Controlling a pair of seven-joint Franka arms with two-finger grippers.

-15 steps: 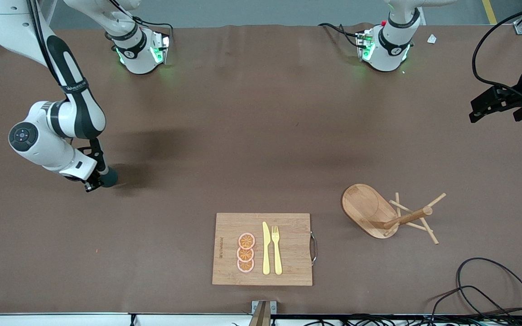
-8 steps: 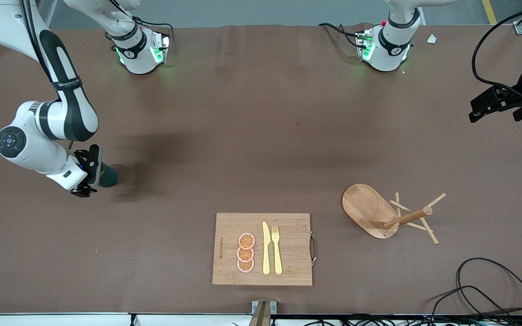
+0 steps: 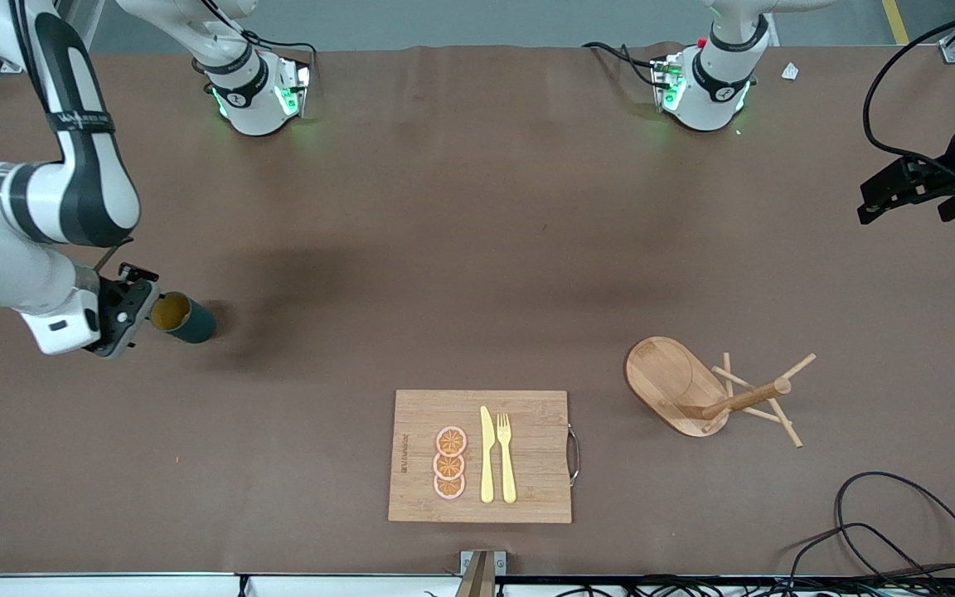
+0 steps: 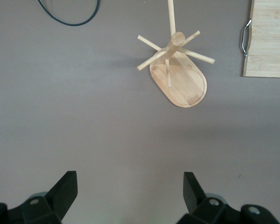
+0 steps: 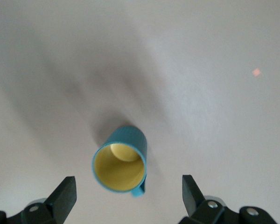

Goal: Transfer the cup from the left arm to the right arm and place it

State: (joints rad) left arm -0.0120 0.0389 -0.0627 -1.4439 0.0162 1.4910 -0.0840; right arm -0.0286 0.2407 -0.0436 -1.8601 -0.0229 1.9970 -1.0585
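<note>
The cup [image 3: 182, 317] stood free on the table [image 3: 477, 249] just beside the right gripper [image 3: 131, 305], jaws spread, while the left gripper [image 3: 879, 197] waited, jaws open, well apart from the cup.

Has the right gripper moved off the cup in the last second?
Yes. The right gripper has pulled back from the cup, toward the right arm's table edge; the cup stands free.
</note>
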